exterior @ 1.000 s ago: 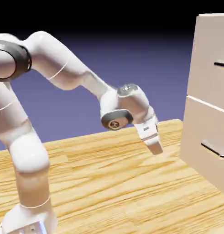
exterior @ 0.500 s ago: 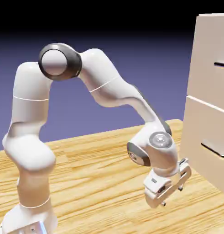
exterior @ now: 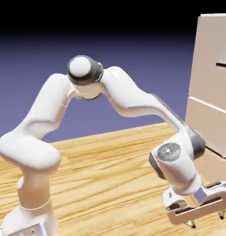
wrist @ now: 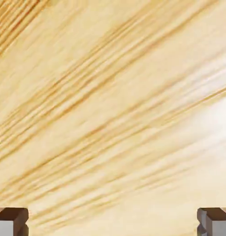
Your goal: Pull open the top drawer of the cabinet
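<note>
We see nothing done yet: top drawer [exterior: 211, 69] sits flush in the cabinet [exterior: 207, 124] at the tabletop's [exterior: 110, 175] right edge. Tool [exterior: 205, 220] hangs low near the tabletop, spread and empty, facing wood. Reaching the handle [exterior: 223, 65], gripping, pulling all remain.

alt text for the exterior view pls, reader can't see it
A white robot arm bends low over a wooden table, its open gripper pointing down near the tabletop. To the right stands the pale-beige cabinet, the top drawer shut, its dark handle well above the gripper and untouched.
</note>
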Robot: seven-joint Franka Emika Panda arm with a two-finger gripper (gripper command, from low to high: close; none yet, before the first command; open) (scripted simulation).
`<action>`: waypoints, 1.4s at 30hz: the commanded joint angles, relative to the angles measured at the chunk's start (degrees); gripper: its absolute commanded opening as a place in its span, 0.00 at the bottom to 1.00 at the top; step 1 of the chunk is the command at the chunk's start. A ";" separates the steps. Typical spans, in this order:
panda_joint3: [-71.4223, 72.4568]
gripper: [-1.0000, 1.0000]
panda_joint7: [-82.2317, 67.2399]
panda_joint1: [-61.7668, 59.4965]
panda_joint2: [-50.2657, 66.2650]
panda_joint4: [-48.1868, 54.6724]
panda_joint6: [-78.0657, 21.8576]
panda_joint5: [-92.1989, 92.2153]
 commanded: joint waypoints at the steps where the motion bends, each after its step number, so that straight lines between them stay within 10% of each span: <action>1: -1.87 0.50 0.54 0.91 2.00 0.91 -0.78 2.50; 21: -39.21 0.50 11.42 19.00 41.86 19.02 -16.31 52.33; 30: -39.41 0.50 14.11 12.42 42.01 32.17 -11.43 54.58; 31: -39.41 0.00 14.11 12.42 42.01 32.17 -11.43 54.58; 42: -41.42 0.00 10.50 24.22 43.94 11.41 -20.33 53.02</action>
